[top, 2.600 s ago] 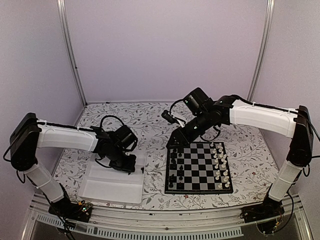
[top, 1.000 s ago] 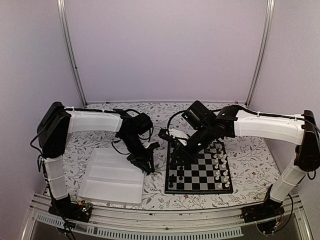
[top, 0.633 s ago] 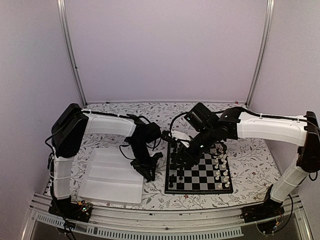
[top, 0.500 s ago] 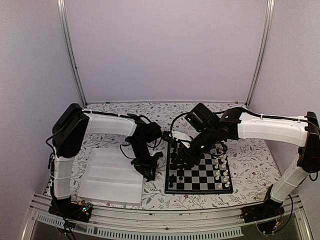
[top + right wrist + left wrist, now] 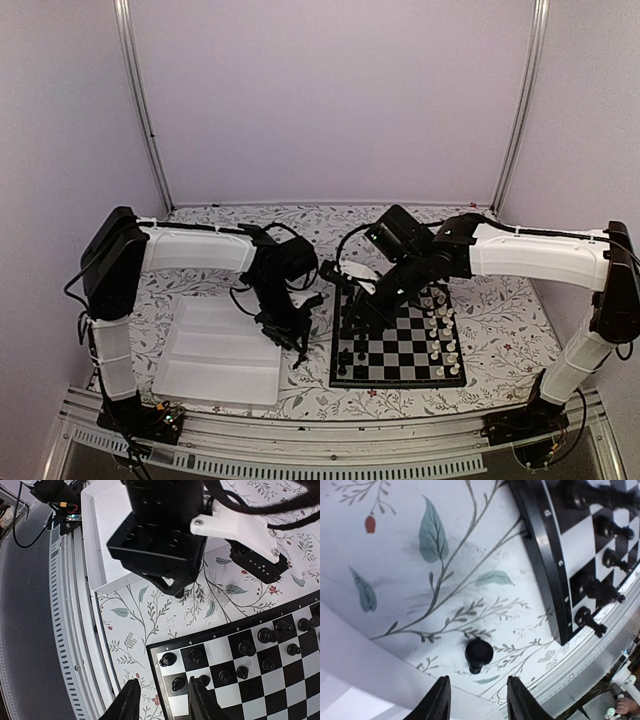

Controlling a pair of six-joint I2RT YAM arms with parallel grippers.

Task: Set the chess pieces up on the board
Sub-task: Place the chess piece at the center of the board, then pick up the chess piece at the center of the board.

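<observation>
A single black chess piece (image 5: 479,653) rests on the floral cloth between the white tray (image 5: 350,680) and the board (image 5: 545,565). It lies just ahead of my left gripper (image 5: 477,700), which is open and touches the tray's edge. Several black chess pieces (image 5: 178,684) stand in the two left columns of the board (image 5: 400,345). My right gripper (image 5: 161,700) hovers open over the board's near-left corner with nothing held. From above, the left gripper (image 5: 293,342) sits beside the board's left edge and the right gripper (image 5: 353,322) above its left columns.
The white tray (image 5: 215,360) lies left of the board, close to the left arm. White pieces (image 5: 440,320) line the board's right columns. The left gripper's body (image 5: 165,535) fills the top of the right wrist view, close to the right gripper.
My left gripper has opened and drawn back a little toward the tray, leaving the black piece free on the cloth. The right arm has moved a little sideways and down.
</observation>
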